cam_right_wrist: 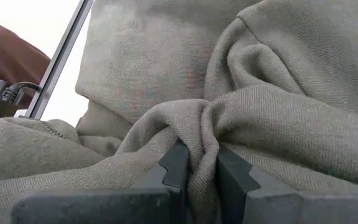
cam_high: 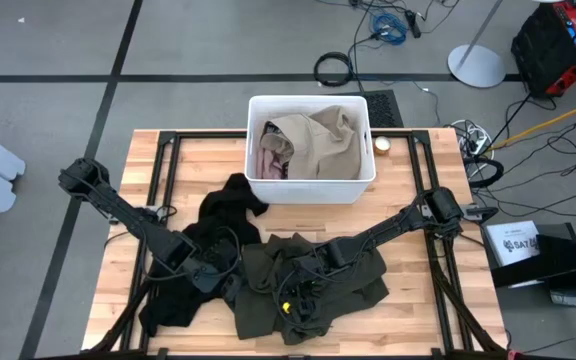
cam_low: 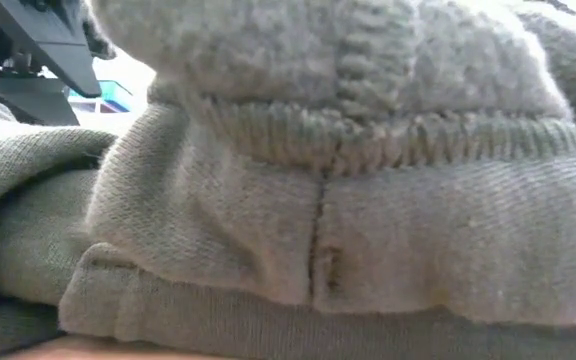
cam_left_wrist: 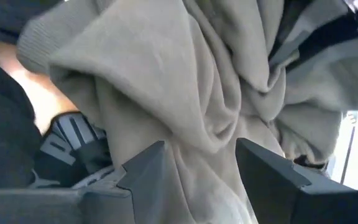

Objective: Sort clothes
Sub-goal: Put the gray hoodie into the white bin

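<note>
Pressed right up against the low camera is the dark olive-green garment [cam_low: 368, 230], a thick fleecy knit with a ribbed band and a stitched seam; from above it lies crumpled at the near middle of the wooden table [cam_high: 418, 320].

At the left, black clothes [cam_high: 218, 215] spread in a soft, irregular heap from the near left edge toward the bin. The left gripper [cam_high: 211, 272] sits low where the black fabric meets the olive one; its jaws stand fairly wide, with a hanging fold of the olive cloth between the fingers [cam_left_wrist: 143, 169], not pinched. A black piece beside it bears white lettering, unreadable.

The right gripper [cam_right_wrist: 199, 169] is on the olive garment's middle, jaws narrow and clamped on a bunched ridge of its twill-like cloth.

Farther off, the white rectangular bin [cam_high: 310, 187] holds a khaki-tan garment [cam_high: 320, 140] and a pale pink one [cam_high: 270, 160].
</note>
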Controlling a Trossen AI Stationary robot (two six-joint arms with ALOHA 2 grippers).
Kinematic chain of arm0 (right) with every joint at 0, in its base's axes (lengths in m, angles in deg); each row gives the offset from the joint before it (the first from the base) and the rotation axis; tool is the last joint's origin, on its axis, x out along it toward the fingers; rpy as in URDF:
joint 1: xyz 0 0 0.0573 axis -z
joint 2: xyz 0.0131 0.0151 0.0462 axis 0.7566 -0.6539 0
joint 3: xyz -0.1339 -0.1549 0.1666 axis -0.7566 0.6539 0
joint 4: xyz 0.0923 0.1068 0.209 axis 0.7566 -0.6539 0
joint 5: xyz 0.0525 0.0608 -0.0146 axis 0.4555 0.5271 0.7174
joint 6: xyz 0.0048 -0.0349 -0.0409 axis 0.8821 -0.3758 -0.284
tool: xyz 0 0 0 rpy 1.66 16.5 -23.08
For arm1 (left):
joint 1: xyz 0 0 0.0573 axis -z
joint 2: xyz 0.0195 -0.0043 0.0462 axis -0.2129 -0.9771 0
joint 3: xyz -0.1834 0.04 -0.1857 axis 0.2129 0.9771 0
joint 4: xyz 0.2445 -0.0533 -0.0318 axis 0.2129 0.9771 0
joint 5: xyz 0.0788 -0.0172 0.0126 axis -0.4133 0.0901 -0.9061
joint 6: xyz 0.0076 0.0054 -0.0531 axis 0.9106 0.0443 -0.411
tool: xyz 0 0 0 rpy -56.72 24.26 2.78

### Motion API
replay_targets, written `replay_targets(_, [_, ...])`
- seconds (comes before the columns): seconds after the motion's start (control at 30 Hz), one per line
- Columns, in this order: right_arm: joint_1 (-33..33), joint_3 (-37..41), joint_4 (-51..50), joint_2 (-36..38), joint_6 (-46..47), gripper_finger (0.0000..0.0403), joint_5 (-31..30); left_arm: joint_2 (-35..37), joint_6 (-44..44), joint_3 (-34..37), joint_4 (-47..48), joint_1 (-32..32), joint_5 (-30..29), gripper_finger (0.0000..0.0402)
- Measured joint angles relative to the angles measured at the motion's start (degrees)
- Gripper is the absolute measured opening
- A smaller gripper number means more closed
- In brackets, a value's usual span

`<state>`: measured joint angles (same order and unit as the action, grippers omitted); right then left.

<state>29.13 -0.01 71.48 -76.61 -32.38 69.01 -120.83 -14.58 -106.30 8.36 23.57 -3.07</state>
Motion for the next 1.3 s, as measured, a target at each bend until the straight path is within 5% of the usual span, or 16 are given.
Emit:
replay_targets(0.43, [0.0,0.0,-0.1,0.0,-1.0,0.0043,0.0,0.0,-3.2,0.0,0.1,-0.7,-5.2,0.0337])
replay_targets(0.73, [0.0,0.0,-0.2,0.0,-1.1,0.0043,0.0,-2.0,-9.1,-0.1,4.9,-2.0,2.9,0.0366])
replay_targets(1.3, [0.0,0.0,-0.2,0.0,-1.1,0.0043,0.0,-16.8,1.0,0.0,-27.7,-5.6,5.7,0.0366])
